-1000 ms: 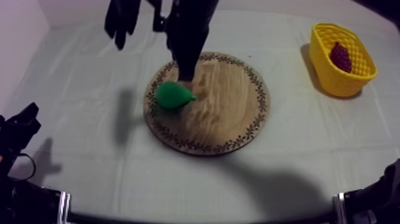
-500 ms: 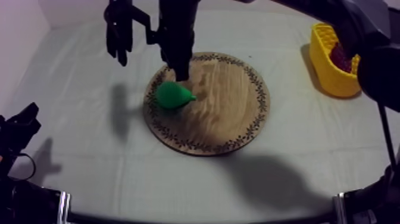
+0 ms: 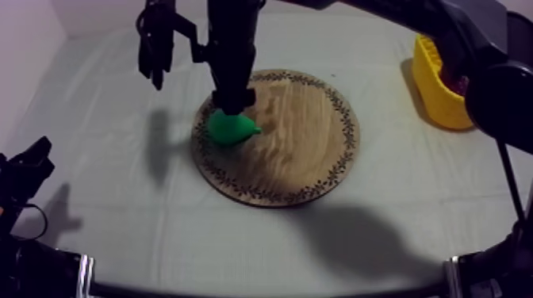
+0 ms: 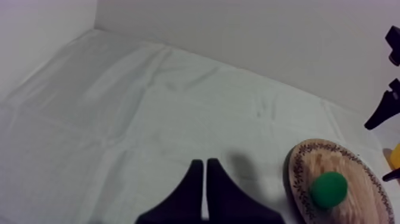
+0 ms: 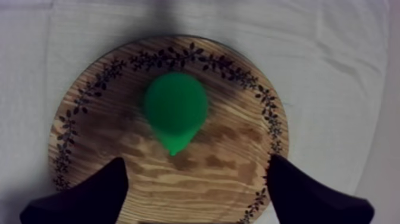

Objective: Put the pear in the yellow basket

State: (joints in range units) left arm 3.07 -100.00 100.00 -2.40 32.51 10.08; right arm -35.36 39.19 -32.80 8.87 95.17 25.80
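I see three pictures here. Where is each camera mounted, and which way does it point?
Top view: above the table, looking down at a slant on the wooden board, pear and yellow basket; the right gripper hangs over the pear.
Left wrist view: behind the left gripper, looking across the table; its shut fingers show.
Right wrist view: behind the right gripper, looking straight down; its open fingers flank the pear.
Shared: all three show the pear on the wooden board.
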